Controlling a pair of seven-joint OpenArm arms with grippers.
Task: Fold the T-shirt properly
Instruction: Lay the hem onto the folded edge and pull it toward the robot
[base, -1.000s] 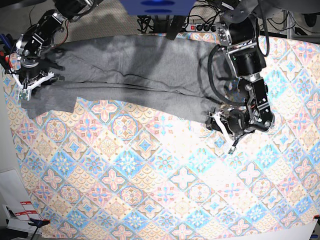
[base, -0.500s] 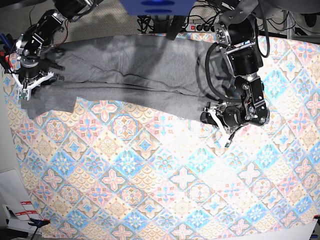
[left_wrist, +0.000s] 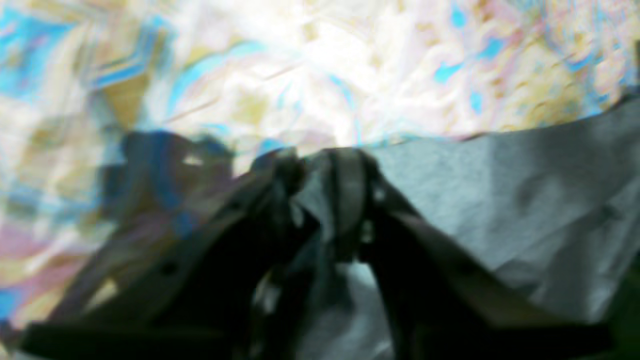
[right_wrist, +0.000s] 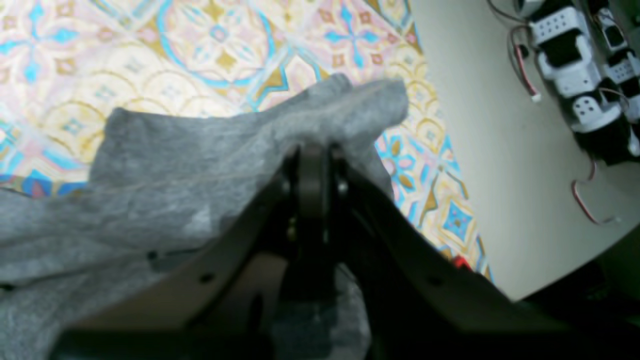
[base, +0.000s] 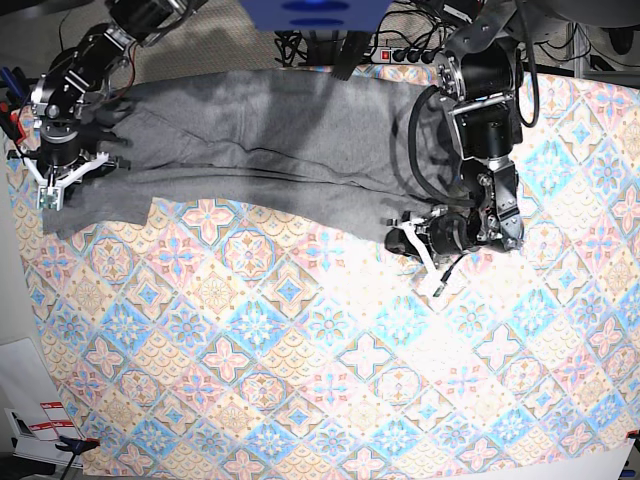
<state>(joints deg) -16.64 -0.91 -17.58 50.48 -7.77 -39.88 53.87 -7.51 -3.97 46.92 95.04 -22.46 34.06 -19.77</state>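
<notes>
Across the desk's far edge, plain heather-grey T-shirt (base: 270, 140) lying long side to side; right fingers clenched on one end, left fingers still closing on the opposite end.

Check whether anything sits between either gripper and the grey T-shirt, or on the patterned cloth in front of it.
Nothing visible does. The right gripper is shut on the T-shirt; the left gripper has its edge between its jaws. The patterned cloth in front carries nothing.
</notes>
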